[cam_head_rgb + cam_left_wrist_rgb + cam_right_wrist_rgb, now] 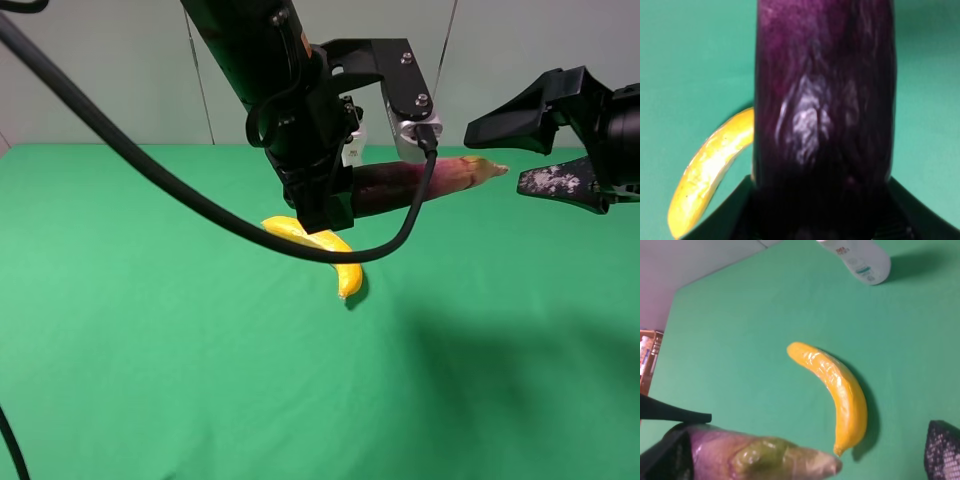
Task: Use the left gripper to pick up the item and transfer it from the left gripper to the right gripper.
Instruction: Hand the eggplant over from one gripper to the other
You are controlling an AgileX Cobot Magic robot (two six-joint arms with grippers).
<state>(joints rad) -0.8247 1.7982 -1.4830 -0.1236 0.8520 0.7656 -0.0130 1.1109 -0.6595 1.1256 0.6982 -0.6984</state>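
**Green surface [150, 360], seen from high, front to back.** A banana [345, 275] lies near the middle. Above the banana's far end, the left gripper [325, 200] is clamped tight on the dark end of the eggplant [385, 188]. It holds the eggplant roughly level in the air, clear of the surface, with the pale stem end pointing right. The right gripper [495, 158] is spread wide and grasps nothing. The stem tip sits at the mouth of its jaws; whether it touches them cannot be told. A white bottle [860, 260] is toward the far edge.
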